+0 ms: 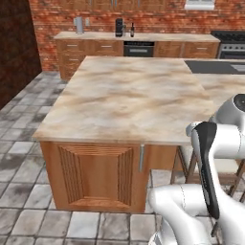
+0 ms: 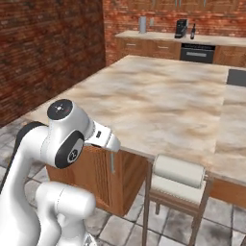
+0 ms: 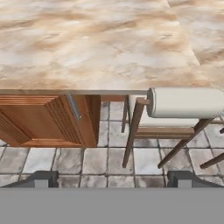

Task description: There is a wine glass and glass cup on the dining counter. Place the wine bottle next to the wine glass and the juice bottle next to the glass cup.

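Observation:
The dining counter (image 1: 124, 95) is a wide beige-brown marble top straight ahead; it also spreads across the right base view (image 2: 163, 96) and the top of the hand view (image 3: 96, 43). The wine bottle (image 1: 132, 29), slim and dark, stands far off on the back wall counter beside a black coffee machine (image 1: 119, 27); the right base view has this wine bottle (image 2: 193, 31) at its top. My gripper (image 3: 112, 179) is open, its fingertips (image 3: 43, 178) wide apart over the tiled floor, short of the counter's near edge. The wine glass, glass cup and juice bottle are out of view.
A stool with a white padded back (image 3: 183, 103) stands at the counter's near edge, right of a wooden cabinet panel (image 3: 39, 118). A sunken sink (image 1: 210, 67) lies at the counter's far right. A grey canister (image 1: 79, 24) stands on the wall counter. A brick wall (image 2: 43, 53) runs along the left.

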